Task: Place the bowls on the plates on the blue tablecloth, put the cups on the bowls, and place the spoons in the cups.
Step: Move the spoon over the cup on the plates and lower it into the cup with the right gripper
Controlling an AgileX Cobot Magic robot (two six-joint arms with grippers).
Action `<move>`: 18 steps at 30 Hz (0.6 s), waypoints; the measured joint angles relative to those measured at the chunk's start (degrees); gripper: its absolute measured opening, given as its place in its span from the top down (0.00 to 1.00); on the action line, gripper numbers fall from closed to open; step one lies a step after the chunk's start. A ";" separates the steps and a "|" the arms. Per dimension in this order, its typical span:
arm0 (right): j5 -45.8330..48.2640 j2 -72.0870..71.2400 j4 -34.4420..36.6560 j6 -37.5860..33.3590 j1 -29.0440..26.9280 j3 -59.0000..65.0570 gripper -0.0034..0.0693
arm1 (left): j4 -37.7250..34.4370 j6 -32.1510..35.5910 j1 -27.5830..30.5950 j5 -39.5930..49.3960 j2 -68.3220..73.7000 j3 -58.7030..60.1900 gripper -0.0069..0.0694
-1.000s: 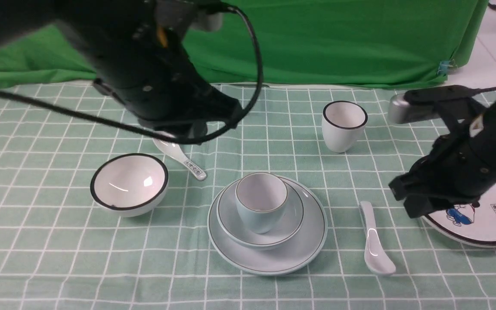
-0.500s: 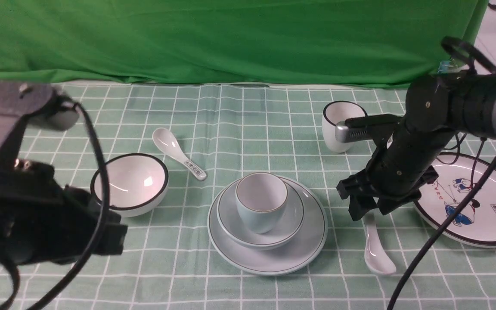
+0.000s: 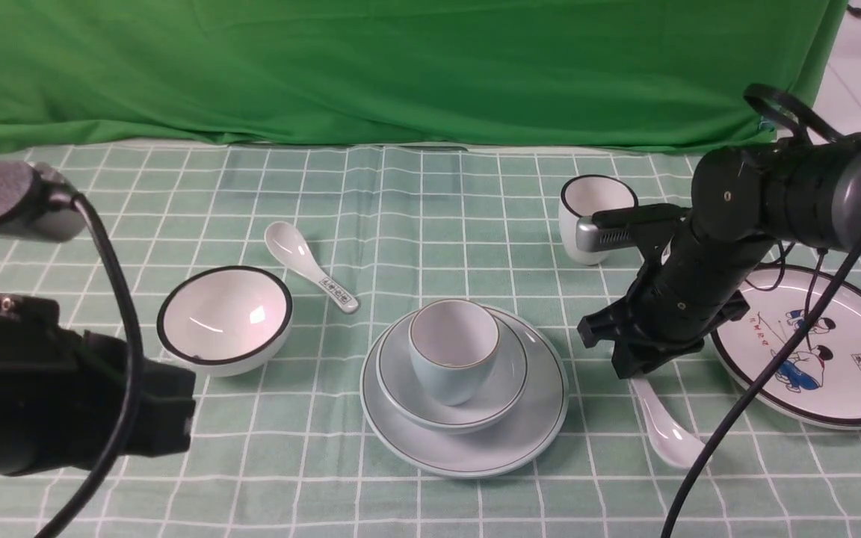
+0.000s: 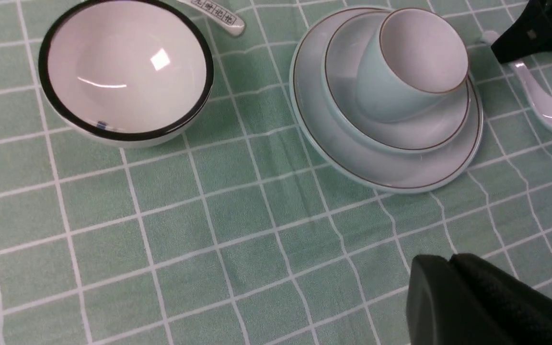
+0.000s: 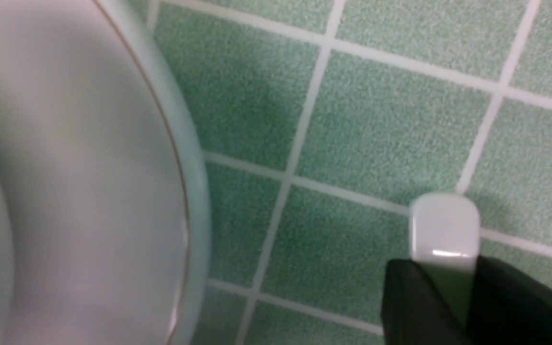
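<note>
Right wrist view: right end effector (image 5: 446, 275) pinching the plain spoon (image 5: 443, 225) by its handle tip beside the blue plate (image 5: 194, 191), probably so the scoop drops into the blue cup (image 3: 453, 359) first; left end effector (image 4: 448, 268) closed, empty.

Tablecloth (image 3: 430, 224) under everything. Centre: centre plate (image 3: 475, 459), stacked bowl (image 3: 509, 373) on it, stacked cup (image 3: 453, 351) standing in that bowl. Left of the stack: loose bowl (image 3: 225, 317) straight on the cloth, left spoon (image 3: 311, 267) just behind it, toward its right. Right of the stack: right spoon (image 3: 671, 437), then right plate (image 3: 849, 373) further right. Far cup (image 3: 596, 205) behind both, on the cloth.
</note>
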 joint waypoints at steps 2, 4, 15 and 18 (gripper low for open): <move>0.05 -1.55 0.13 -0.60 0.00 0.00 0.71 | 0.00 0.05 0.00 -0.21 0.00 0.00 0.90; -0.44 -4.41 0.34 -1.18 0.33 0.00 0.71 | 0.00 0.05 0.00 -0.27 0.00 0.00 0.90; -18.56 -21.70 0.72 -2.34 8.91 0.50 0.71 | 0.93 0.05 0.00 -1.63 0.00 0.02 0.90; -32.91 -23.67 0.79 -2.24 13.73 4.13 0.71 | 0.97 0.05 0.00 -2.37 0.00 0.02 0.90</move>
